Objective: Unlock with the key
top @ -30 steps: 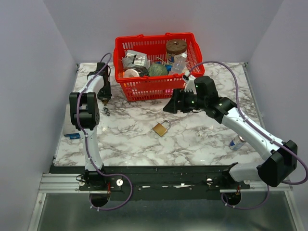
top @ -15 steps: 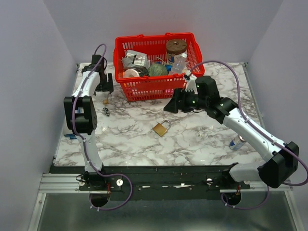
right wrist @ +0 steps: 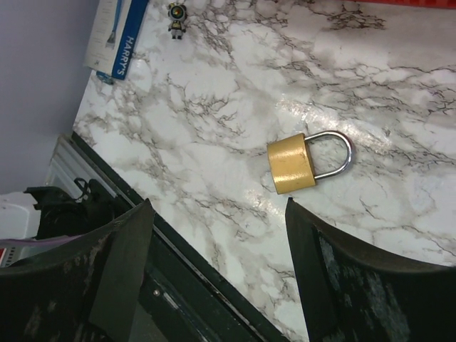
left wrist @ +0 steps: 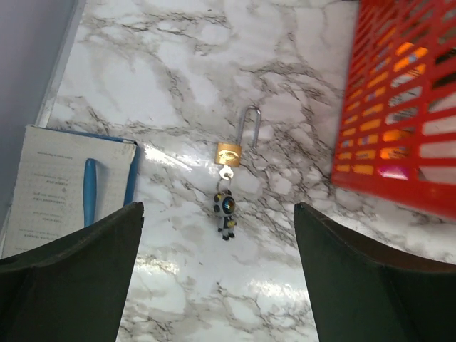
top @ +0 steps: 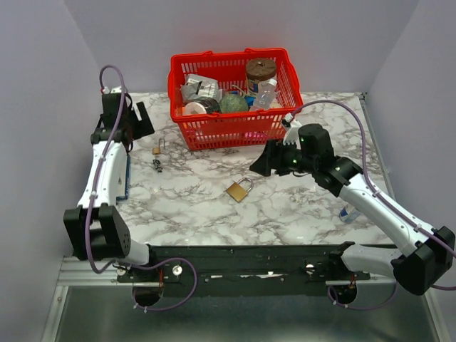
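A small brass padlock (left wrist: pixel 229 153) lies on the marble table left of the basket, its shackle (left wrist: pixel 249 127) raised. A key (left wrist: pixel 226 173) with a little astronaut charm (left wrist: pixel 226 211) sits in it; lock and charm also show in the top view (top: pixel 156 150). My left gripper (left wrist: pixel 217 235) is open and empty, high above them at the far left (top: pixel 132 125). A larger brass padlock (right wrist: pixel 292 164) with its shackle shut lies mid-table (top: pixel 239 189). My right gripper (right wrist: pixel 217 206) is open and empty, hovering beside it (top: pixel 261 161).
A red basket (top: pixel 187 132) full of items stands at the back centre. A blue and white razor pack (left wrist: pixel 64 178) lies at the left edge (top: pixel 125 178). A small can (top: pixel 349 212) lies under the right arm. The table's front edge (right wrist: pixel 114 178) is well clear of the right gripper.
My left arm has swung back and to the left, lifting away from the small padlock and key. My right gripper has shifted slightly right. Both padlocks stay put.
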Robot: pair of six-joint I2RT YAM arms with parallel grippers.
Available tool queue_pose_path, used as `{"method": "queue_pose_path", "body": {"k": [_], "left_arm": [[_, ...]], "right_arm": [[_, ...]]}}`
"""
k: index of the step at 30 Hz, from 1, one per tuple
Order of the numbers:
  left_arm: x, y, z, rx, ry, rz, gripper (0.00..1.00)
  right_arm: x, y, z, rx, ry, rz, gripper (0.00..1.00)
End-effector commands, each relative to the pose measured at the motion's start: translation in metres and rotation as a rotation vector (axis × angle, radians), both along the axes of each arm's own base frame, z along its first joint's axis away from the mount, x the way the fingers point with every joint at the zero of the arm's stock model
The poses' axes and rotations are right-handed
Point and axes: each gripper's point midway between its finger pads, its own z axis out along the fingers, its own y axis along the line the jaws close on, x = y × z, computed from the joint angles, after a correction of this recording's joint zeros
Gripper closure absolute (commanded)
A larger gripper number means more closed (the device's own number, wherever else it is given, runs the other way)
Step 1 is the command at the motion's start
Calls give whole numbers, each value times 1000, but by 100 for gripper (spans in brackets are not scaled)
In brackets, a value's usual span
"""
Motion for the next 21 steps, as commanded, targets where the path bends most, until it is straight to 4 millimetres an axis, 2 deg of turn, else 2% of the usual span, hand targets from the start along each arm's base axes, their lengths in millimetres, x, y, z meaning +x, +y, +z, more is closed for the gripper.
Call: {"method": "queue_pose_path", "body": {"k": [1, 2, 3, 4, 5, 6, 7, 8, 9, 10, 11, 12, 14, 15, 17, 20, 21], "left_arm": [[-14, -27, 39, -73, -175, -129, 7], [-22, -28, 29, -81, -158, -131, 7], [-33, -32, 39, -90, -191, -137, 7], [-39, -36, 38, -105, -192, -148, 7], [-48, -39, 28, -117, -175, -157, 7], [-58, -42, 37, -117, -208, -167, 7], [-64, -46, 36, -131, -214, -172, 7], [-72, -46, 23, -146, -189, -162, 6], [-79, -48, 25, -155, -198, -157, 7], [-83, -49, 20, -177, -186, -143, 7], [-91, -52, 7, -200, -152, -139, 6], [-96, -56, 9, -216, -163, -145, 6], [-106, -60, -5, -256, -129, -125, 7], [-108, -62, -9, -267, -119, -119, 8], [-113, -68, -19, -300, -90, -110, 10], [-116, -79, -22, -316, -82, -145, 12], [-117, -89, -20, -320, -81, -177, 13]], "right_arm": [[3, -15, -2, -28, -56, -55, 17], [2, -17, -2, -33, -63, -56, 17], [1, -18, -2, -35, -66, -60, 17], [0, -21, -6, -46, -59, -65, 17], [-1, -22, -8, -51, -60, -66, 17], [-2, -23, -9, -55, -59, -66, 17], [-2, -25, -12, -63, -57, -70, 17], [-4, -27, -18, -78, -48, -70, 17], [-4, -29, -23, -91, -38, -77, 18], [-2, -33, -30, -117, -27, -101, 18], [-2, -37, -38, -141, 2, -121, 19], [-1, -40, -43, -161, 14, -134, 21], [0, -51, -61, -234, 65, -181, 23], [2, -55, -62, -256, 74, -201, 24], [3, -71, -77, -348, 105, -259, 24], [5, -90, -88, -449, 103, -307, 24], [6, -95, -92, -471, 109, -324, 24]]}}
